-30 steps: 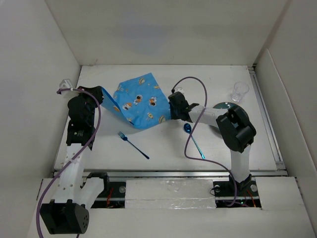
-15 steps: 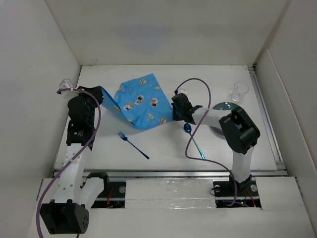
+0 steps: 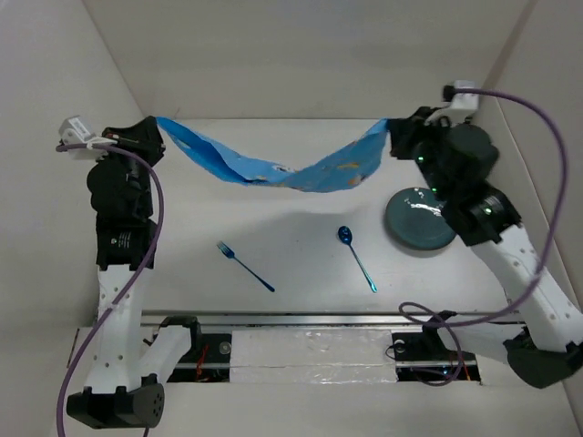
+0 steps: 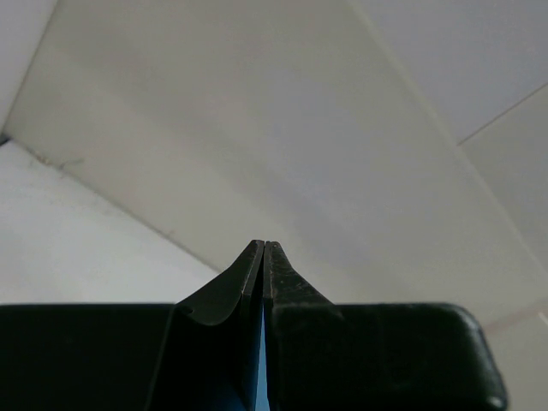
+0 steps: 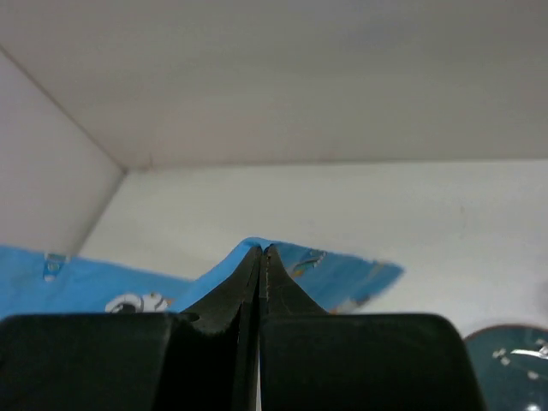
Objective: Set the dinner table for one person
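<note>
The blue cartoon-printed placemat [image 3: 273, 168] hangs stretched in the air above the far part of the white dinner table [image 3: 301, 264], sagging in the middle. My left gripper [image 3: 155, 127] is shut on its left corner; a blue sliver shows between the jaws in the left wrist view [image 4: 259, 342]. My right gripper [image 3: 393, 132] is shut on its right corner, and the cloth [image 5: 342, 274] spreads behind the fingertips in the right wrist view. A blue fork [image 3: 244, 266] and a blue spoon [image 3: 357, 257] lie on the table. A dark teal plate [image 3: 419, 220] sits at the right.
White walls enclose the table at the back and on both sides. A metal rail runs along the near edge [image 3: 319, 319]. The plate's rim shows at the lower right of the right wrist view [image 5: 514, 355].
Both arms have risen and spread apart, lifting the placemat off the table and stretching it between them. The clear glass at the far right is hidden now behind the right arm.
</note>
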Motion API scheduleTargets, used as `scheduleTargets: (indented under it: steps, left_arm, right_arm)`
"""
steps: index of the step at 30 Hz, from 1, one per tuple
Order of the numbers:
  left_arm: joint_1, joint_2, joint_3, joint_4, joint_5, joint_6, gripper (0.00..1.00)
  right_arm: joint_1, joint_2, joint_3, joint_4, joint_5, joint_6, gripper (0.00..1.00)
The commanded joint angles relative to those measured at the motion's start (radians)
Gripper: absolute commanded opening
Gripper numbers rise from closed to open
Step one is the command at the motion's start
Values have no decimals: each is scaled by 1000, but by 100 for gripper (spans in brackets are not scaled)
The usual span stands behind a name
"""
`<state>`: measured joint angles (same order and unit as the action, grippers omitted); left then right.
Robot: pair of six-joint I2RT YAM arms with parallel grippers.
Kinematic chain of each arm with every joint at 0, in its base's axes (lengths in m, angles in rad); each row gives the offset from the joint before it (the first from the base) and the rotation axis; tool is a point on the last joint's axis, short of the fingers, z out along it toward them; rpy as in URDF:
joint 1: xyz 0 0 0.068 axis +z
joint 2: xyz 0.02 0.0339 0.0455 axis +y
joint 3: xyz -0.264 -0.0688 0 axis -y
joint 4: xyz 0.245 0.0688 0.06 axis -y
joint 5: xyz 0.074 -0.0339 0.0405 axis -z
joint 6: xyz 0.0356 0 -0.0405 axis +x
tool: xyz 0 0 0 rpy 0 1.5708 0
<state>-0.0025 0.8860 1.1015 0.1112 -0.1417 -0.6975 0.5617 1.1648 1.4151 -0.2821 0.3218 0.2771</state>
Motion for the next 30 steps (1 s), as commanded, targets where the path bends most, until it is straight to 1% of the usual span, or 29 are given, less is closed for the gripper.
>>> scheduleTargets:
  steps: [1, 3, 4, 7, 10, 11, 12, 15, 18, 21, 23, 26, 30]
  left_arm:
    - [7, -28, 96, 18, -59, 18, 0]
    - [7, -33, 101, 10, -76, 21, 0]
    - [7, -33, 98, 4, -82, 23, 0]
    - [7, -19, 84, -19, -117, 42, 0]
    - [7, 14, 69, -68, -145, 52, 0]
    - [7, 14, 60, -68, -147, 55, 0]
    - [7, 8, 28, -62, -144, 59, 0]
    - [7, -27, 14, -68, -159, 75, 0]
    - [7, -73, 59, -81, -157, 113, 0]
    - [7, -84, 142, -134, -156, 134, 0]
    - [-13, -93, 147, -119, -160, 142, 0]
    - [-22, -73, 153, -119, -174, 156, 0]
    - [-22, -47, 92, -50, -168, 150, 0]
  right_arm:
    - [-26, -66, 86, -173, 48, -67, 0]
    - [-46, -99, 123, -204, 59, -70, 0]
    - [-75, -102, 130, -209, 54, -73, 0]
    - [-127, -60, 182, -267, -10, -73, 0]
    - [-180, -44, 179, -247, -20, -73, 0]
    - [-215, -31, 189, -261, -48, -72, 0]
    - [-215, -18, 227, -300, -53, -69, 0]
    - [-215, -62, 237, -276, -62, -59, 0]
    - [-215, -134, 249, -261, -69, -52, 0]
    - [-215, -154, 295, -291, -88, -49, 0]
    - [-215, -168, 279, -269, -101, -49, 0]
    - [-233, -145, 274, -258, -86, -49, 0]
    - [-252, -90, 239, -212, -115, -49, 0]
